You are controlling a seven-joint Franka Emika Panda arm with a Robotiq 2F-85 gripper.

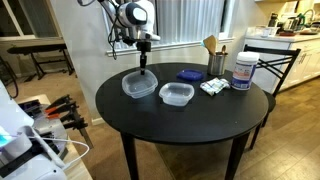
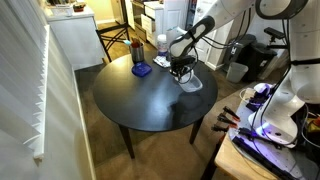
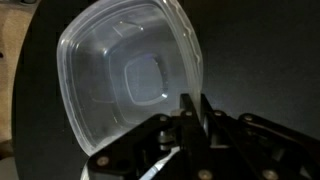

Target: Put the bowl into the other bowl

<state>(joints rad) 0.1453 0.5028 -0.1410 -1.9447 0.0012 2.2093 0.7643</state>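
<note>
The bowl, greyish and see-through, hangs over the left of the round black table. It also shows in an exterior view and fills the wrist view. My gripper points down at its far edge. In the wrist view the jaws are shut on the bowl's rim. The bowl is lifted off the table. The other bowl, whiter and frostier, stands just to its right, apart from it, with nothing in it.
At the table's back right are a blue flat object, a white packet, a metal cup with wooden utensils and a white jar. A black chair stands behind that side.
</note>
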